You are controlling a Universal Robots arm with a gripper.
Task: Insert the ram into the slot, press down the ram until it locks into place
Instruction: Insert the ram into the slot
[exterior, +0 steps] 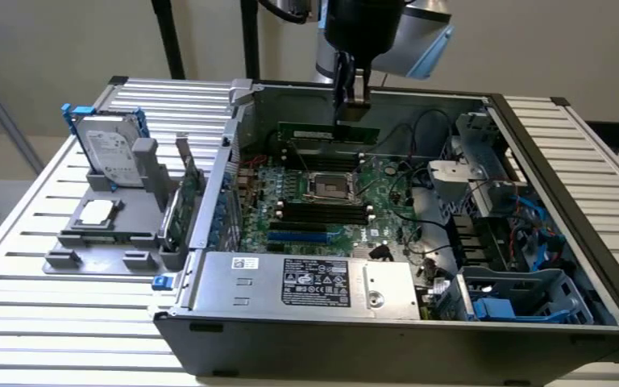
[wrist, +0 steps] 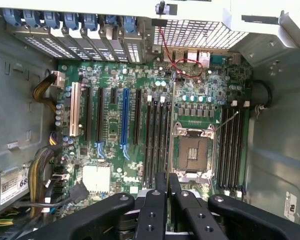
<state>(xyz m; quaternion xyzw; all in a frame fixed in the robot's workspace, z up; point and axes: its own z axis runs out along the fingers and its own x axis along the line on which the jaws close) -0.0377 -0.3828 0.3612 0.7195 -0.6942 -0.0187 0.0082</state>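
In the exterior view my gripper (exterior: 350, 113) hangs down into the open computer case, its fingers shut on the ram (exterior: 321, 133). The ram is a long green stick with a pale label, held level above the motherboard near the far wall. Black memory slots (exterior: 315, 211) lie in parallel rows on either side of the processor socket (exterior: 329, 187). In the wrist view the fingers (wrist: 161, 187) stand close together with a thin gap between them. There my gripper (wrist: 167, 176) is over one end of a bank of several slots (wrist: 156, 140). Another bank (wrist: 232, 145) lies across the socket (wrist: 192, 150).
A hard drive (exterior: 110, 149) and a green expansion card (exterior: 186, 205) stand on a grey fixture (exterior: 100, 230) at the exterior view's left. The power supply (exterior: 309, 282) and a blue drive cage (exterior: 525, 298) fill the near side. A blue slot (wrist: 124, 120) and cables (wrist: 45, 92) sit nearby.
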